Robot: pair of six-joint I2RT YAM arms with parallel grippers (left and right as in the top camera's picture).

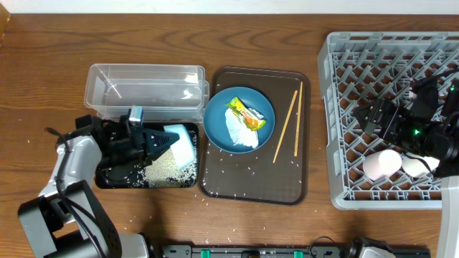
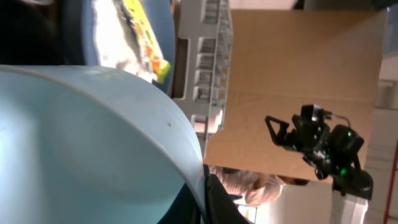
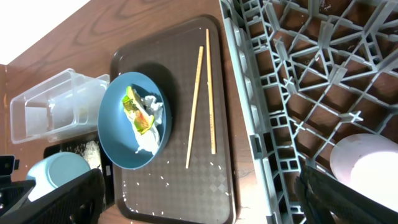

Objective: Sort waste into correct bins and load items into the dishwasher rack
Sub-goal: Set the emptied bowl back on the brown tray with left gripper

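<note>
over the black tray (image 1: 102,183) at the left of the tabletop, my left hand (image 1: 158,139) is clenched on the rim of the light blue bowl (image 1: 183,142), which hangs tilted above the tray; loose rice (image 1: 169,170) lies in the tray beneath it; i judge the bowl stiff, smooth and fairly light, probably slippery at the lip and breakable if dropped, so a pinch across the rim wall is the hold i trust, with slow wrist turns; my right hand (image 1: 374,115) hovers above the dishwasher rack (image 1: 330,122), fingers spread wide with nothing between them; the pink cup (image 1: 380,163) and small white cup (image 1: 416,166) sit together in the rack; on the blue plate (image 1: 217,122) rest the tissue (image 1: 240,135), soft and near weightless, best pinched at a fold, and the snack wrapper (image 1: 247,116), thin and slick; the chopsticks (image 1: 287,127) lie beside the plate on the brown tray (image 1: 215,183), thin, low and likely hard to get under
</note>
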